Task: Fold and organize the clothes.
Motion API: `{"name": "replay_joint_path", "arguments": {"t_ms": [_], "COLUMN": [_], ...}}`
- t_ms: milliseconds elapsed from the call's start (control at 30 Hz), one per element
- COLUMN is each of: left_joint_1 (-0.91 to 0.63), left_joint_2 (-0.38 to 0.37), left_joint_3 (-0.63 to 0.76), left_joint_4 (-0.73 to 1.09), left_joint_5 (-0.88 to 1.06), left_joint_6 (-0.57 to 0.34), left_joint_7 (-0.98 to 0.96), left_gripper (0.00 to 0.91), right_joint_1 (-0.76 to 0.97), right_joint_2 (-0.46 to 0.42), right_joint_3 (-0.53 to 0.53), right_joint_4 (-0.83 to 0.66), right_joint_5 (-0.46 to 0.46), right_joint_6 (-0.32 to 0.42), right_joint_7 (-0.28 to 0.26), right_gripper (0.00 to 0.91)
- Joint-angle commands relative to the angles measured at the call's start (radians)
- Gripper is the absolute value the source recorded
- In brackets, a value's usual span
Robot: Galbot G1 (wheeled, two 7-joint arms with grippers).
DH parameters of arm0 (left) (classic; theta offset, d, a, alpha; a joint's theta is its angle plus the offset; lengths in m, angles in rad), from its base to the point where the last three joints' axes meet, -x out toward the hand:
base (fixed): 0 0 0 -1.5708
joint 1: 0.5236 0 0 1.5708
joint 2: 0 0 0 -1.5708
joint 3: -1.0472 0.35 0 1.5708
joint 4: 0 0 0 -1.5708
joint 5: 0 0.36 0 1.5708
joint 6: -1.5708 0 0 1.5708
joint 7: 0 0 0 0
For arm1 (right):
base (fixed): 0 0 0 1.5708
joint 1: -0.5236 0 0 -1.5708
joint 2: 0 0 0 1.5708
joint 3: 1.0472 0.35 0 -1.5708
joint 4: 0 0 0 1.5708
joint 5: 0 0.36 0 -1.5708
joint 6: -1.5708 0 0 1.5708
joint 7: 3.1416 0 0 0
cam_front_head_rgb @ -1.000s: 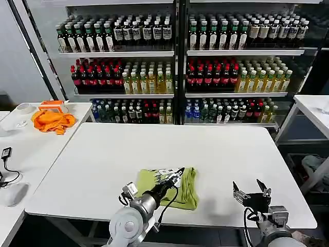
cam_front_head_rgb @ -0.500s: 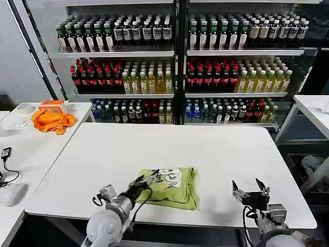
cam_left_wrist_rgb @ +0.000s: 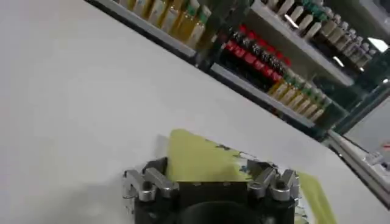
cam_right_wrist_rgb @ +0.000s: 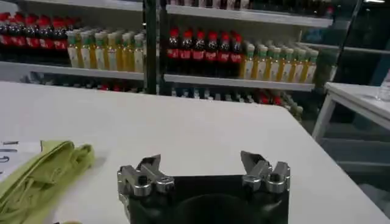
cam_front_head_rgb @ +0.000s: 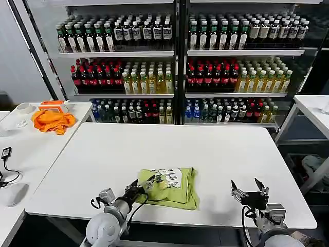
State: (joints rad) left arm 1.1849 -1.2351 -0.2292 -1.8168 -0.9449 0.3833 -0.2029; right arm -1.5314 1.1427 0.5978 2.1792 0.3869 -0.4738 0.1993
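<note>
At the near edge of the white bench [cam_front_head_rgb: 103,154], the left gripper [cam_front_head_rgb: 146,182] sits low at the left edge of the lime-green T-shirt [cam_front_head_rgb: 172,188]; its jaws look spread in the left wrist view, though whether they pinch any cloth I cannot tell. A second ago this gripper reached further across the shirt, near its top middle; it has since drawn back toward the robot's left, and the shirt now lies a little flatter and squarer, with its white-and-dark print [cam_front_head_rgb: 168,177] more exposed. The print's lettering is too small to read. The folded shirt rests near the front of the bench, slightly left of centre. The right gripper [cam_front_head_rgb: 249,191] hovers over the bench's front right part, well apart from the shirt, jaws spread wide and holding nothing, much as it was before. On the side table at far left lies an orange cloth [cam_front_head_rgb: 51,121]. Behind, shelves [cam_front_head_rgb: 175,53] carry rows of bottles whose labels cannot be read.
</note>
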Motion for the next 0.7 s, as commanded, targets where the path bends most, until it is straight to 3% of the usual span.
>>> {"name": "replay_joint_path", "arguments": {"t_ms": [33,67,133,700], "left_joint_1": [-0.008,-0.012,-0.019,0.003], "left_joint_2": [-0.041,-0.044,-0.048,-0.101], "left_joint_3": [0.016,0.015,0.009,-0.123], "left_joint_4": [0.046,0.053,0.062,0.022], "left_joint_5": [-0.041,-0.047,-0.069,-0.326], "left_joint_6": [-0.007,-0.010,-0.016,-0.015], "left_joint_7": [0.013,0.014,0.012,-0.005], "left_gripper": [0.413,0.161,0.020,0.020], "right_joint_1": [-0.001,-0.002,-0.003,-0.004], "right_joint_2": [0.002,0.002,0.003,0.016], "right_joint_3": [0.004,0.005,0.007,0.009], "right_joint_4": [0.002,0.002,0.003,0.009], "right_joint_5": [0.001,0.002,0.002,0.003], "right_joint_6": [-0.001,-0.001,-0.002,-0.007], "right_joint_7": [0.000,0.000,0.000,0.006], "right_gripper": [0.907,0.907,0.907,0.907]}}
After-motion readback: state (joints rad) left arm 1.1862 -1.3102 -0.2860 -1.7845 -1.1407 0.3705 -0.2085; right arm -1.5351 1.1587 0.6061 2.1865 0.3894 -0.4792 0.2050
